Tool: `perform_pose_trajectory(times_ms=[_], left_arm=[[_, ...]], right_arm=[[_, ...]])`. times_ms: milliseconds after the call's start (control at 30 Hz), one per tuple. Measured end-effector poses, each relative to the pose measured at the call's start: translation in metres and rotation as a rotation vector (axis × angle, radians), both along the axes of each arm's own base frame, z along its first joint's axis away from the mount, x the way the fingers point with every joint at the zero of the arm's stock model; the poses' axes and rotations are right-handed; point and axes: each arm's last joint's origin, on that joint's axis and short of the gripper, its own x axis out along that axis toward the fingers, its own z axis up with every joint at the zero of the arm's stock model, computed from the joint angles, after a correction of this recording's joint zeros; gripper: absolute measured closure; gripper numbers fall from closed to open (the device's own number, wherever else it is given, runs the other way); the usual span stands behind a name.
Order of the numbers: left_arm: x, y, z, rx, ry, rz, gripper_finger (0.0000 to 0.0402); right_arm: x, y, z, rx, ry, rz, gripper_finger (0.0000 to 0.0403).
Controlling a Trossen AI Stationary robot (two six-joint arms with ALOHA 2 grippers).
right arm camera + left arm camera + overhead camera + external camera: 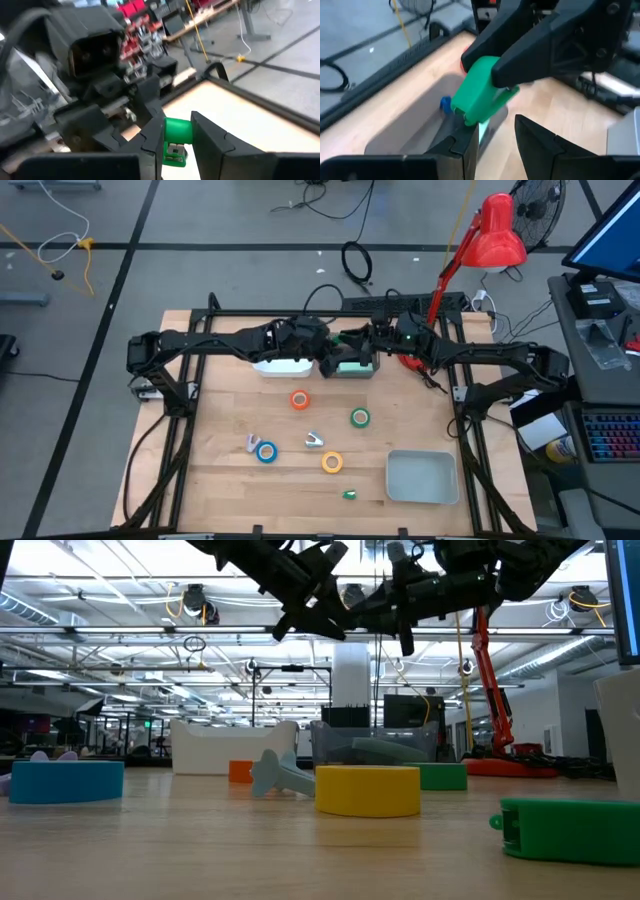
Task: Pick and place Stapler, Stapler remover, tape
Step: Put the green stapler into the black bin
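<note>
- Both arms meet over the far middle of the table, the right one holding a green stapler (352, 340) in the air above the clear bin (351, 368); beside it stands a white bin (282, 366)
- right gripper (176, 136) is clamped on one end of the stapler, its long axis running out past the fingers toward the left gripper (492, 131), which is part open and empty; neither arm is nearer
- orange tape (299, 400), green tape (360, 417), blue tape (266, 451) and yellow tape (332, 463) lie on the wood, well apart from both grippers; a grey tray (422, 477) sits near the right front corner
- no brand, label or writing can be read
</note>
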Motion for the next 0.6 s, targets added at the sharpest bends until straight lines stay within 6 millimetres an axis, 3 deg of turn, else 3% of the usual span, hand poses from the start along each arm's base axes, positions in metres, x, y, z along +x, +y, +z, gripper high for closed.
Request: perform_pose_trajectory(times_ms=[300,600], left_arm=[[-0.012,-0.013,-0.016,-0.06,0.217,0.025,0.0273],[-0.032,-0.007,-0.031,-0.066,0.446,0.23,0.0273]], right_arm=[[-0.003,-0.002,-0.015,-0.013,0.155,-0.059,0.0336],[0.0,-0.003,-0.031,-0.006,0.266,-0.092,0.0336]])
